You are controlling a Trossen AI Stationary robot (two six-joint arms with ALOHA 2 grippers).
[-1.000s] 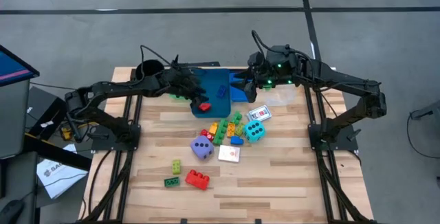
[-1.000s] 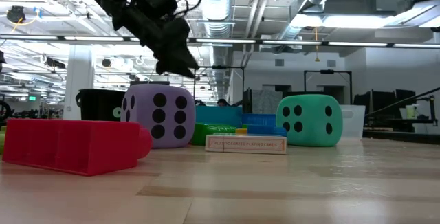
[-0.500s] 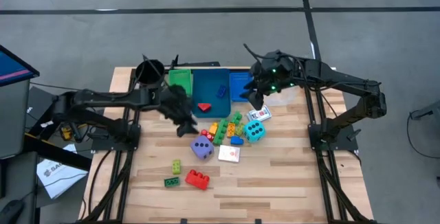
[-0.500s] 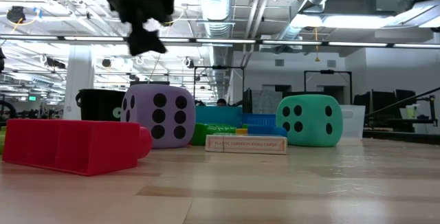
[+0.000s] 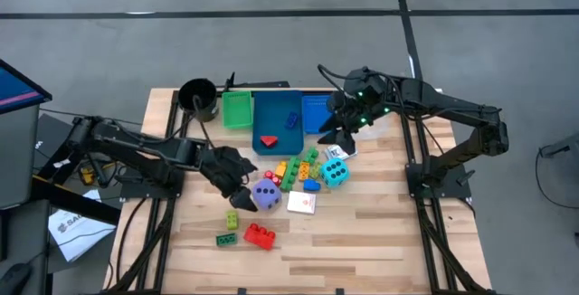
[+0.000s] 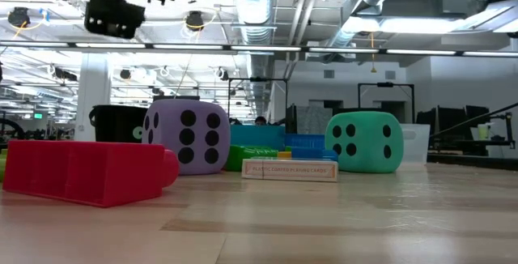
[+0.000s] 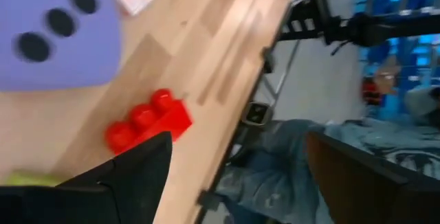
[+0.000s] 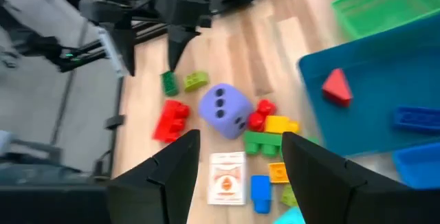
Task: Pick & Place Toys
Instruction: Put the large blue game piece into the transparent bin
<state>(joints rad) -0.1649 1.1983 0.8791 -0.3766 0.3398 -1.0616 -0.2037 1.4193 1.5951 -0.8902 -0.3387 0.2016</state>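
While the left gripper (image 5: 237, 189) hangs spread and empty, the purple dice cube (image 5: 265, 195) sits just beside it, black-dotted.

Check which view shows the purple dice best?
The low view: the purple dice stands sharp and whole, one face with six dots. The high view shows it small, beside the left gripper. The right wrist view shows it whole but soft; the left wrist view crops it.
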